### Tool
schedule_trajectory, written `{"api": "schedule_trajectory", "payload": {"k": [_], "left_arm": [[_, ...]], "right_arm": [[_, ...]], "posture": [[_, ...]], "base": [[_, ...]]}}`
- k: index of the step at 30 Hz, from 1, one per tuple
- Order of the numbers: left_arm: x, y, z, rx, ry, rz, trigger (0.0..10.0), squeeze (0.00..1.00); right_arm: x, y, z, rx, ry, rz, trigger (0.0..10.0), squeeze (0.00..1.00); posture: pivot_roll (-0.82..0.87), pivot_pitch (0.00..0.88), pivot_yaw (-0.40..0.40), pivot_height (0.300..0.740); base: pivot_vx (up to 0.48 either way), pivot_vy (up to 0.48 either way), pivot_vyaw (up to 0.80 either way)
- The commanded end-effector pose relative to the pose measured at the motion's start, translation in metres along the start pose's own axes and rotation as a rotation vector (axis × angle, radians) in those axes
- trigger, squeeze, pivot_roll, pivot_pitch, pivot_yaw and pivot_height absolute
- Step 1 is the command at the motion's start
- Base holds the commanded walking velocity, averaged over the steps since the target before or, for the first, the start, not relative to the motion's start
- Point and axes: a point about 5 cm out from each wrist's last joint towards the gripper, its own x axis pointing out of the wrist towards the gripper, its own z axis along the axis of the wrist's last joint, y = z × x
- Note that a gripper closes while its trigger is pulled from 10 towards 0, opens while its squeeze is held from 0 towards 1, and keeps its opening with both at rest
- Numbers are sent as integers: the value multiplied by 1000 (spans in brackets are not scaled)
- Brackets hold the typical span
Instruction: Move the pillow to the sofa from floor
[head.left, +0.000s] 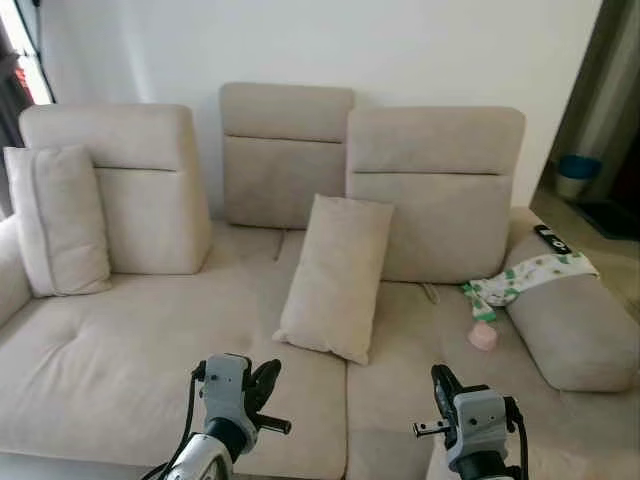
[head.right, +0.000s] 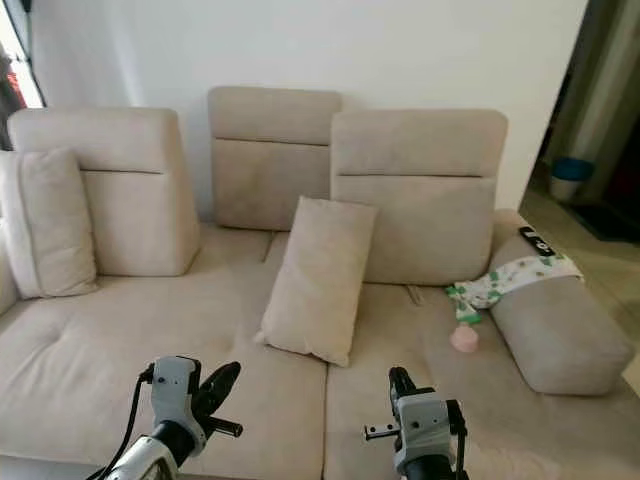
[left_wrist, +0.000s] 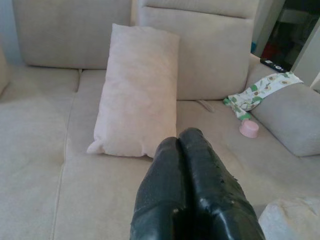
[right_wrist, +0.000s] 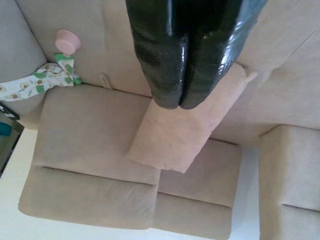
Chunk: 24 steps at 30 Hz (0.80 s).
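Starting from the left pincer (head.left: 268, 385), held low over the front edge of the sofa (head.left: 110, 370), its two black fingers (left_wrist: 192, 195) are pressed together with nothing between them, as the left wrist view shows plainly. The right pincer (head.left: 443, 385) sits level with it on the other side, fingers likewise closed on each other and empty. Ahead of both and between them, the pillow (head.left: 335, 275) already rests on the sofa seat, propped on one short end with its top leaning back against the right backrest cushion (head.left: 435, 195). Its long axis runs nearly upright, tilted a little so the lower end lies toward the robot's left. The pillow stands well apart from both pincers, with bare seat in between; the left one looks slightly nearer its lower corner. But another pale pillow is still low in front of the sofa, by the right pincer, and the task is not done, so any coming move is likely a reach rather than a withdrawal. Off to the right lie a patterned cloth (head.left: 525, 275) and a small pink object (head.left: 483, 336), near the armrest (head.left: 575, 335).
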Motion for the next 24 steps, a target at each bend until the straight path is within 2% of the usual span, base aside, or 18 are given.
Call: {"api": "schedule_trajectory", "payload": {"k": [1,7,24], "left_arm": [[-2,1,-5,-9,16,3,10000,0],[-1,-2,-5,2,15,-10,10000,0],[1,-4,-7,1,16,-20,10000,0]], "right_arm": [[-2,-1,-6,-1,34,2,10000,0],[-2,-3,-6,-8,37,2,10000,0],[-3,-2,-8,-17,43,4,10000,0]], "posture": [[-36,0,23,740],[-40,0,20,740],[-41,0,18,740]], "base": [[0,0,0],[0,-87,0],[0,-477,0]]}}
